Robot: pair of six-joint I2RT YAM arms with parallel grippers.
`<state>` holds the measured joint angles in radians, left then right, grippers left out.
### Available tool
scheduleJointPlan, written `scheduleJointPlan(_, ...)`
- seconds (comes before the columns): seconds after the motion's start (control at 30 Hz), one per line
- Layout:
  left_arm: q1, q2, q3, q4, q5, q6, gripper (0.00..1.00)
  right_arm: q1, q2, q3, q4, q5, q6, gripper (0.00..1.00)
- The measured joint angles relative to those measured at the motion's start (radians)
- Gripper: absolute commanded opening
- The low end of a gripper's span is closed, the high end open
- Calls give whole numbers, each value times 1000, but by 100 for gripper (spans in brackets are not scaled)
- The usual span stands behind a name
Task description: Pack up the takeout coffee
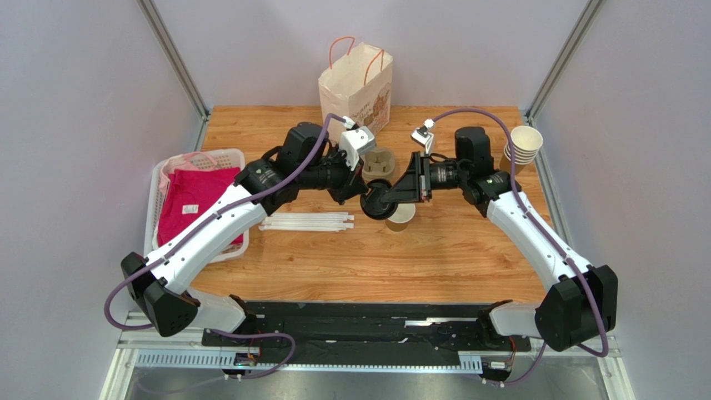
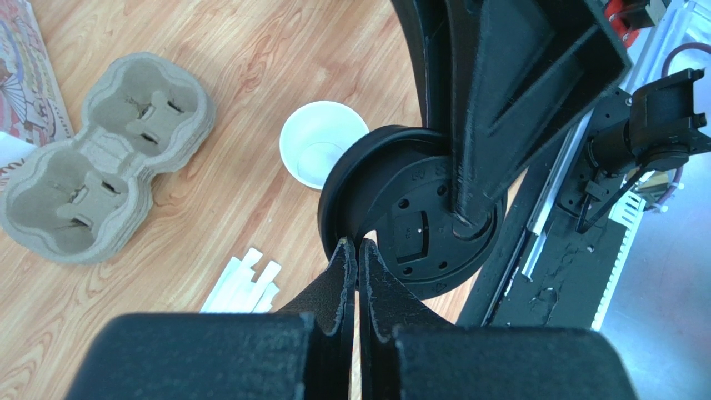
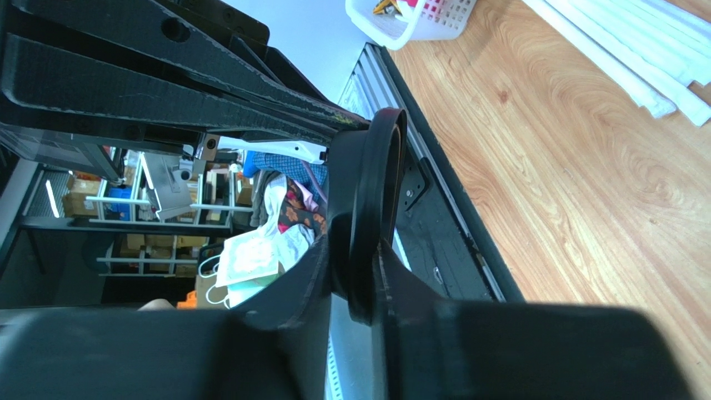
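Looking across from my left side, a white basket (image 1: 158, 179) sits at the table's (image 1: 434, 258) left edge with a pink cloth (image 1: 196, 200) in it. Just right of it, a bundle of white straws (image 1: 305, 222) lies flat on the wood. Behind the straws stands a paper bag (image 1: 355, 87) with pink handles, and in front of the bag rests a pulp cup carrier (image 2: 92, 158) with both wells bare.

My left claw (image 2: 355, 250) is pinched tight, fingertips together on the near rim of the black lid (image 2: 417, 229), which is up in the air and turned on edge. Just beside the lid and lower, the tan paper cup (image 1: 401, 217) stands upright on the table, uncovered, its white inside showing.

My right claw (image 3: 360, 279) meets the same lid from the other side. Its fingers flank the rim closely, one lying against the lid's top face, but I cannot tell whether they are pressing it or only standing beside it.

Well apart, at the table's far right edge, a stack of cream cups (image 1: 523, 146) stands upright.
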<state>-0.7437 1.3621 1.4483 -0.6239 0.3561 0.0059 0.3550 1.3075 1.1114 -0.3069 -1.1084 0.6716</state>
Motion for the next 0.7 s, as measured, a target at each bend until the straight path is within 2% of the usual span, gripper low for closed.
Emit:
scheduleJointPlan(0.03,0,0,0,0,0,0,0,0,0,0,-8,-1,-7,39)
scheduleJointPlan(0.07,0,0,0,1,-3,1,0,0,0,0,-15,-2,-11,55)
scheduleJointPlan(0.13,0,0,0,-7,-8,2,0,0,0,2,-33,-3,-18,66)
scheduleJointPlan(0.27,0,0,0,-27,-16,5,0,-16,3,16,-76,-3,-50,74)
scheduleJointPlan(0.37,7,0,0,-44,-18,8,0,-60,19,50,-126,-6,-87,77)
scheduleJointPlan(0.47,19,0,-2,-57,-18,11,0,-115,49,101,-216,21,-179,76)
scheduleJointPlan(0.6,42,0,-10,-73,-18,12,0,-161,133,185,-383,167,-379,67)
scheduleJointPlan(0.63,48,0,-14,-76,-18,12,0,-163,156,199,-413,202,-418,61)
scheduleJointPlan(0.7,60,0,-24,-84,-18,16,0,-163,222,225,-481,275,-496,57)
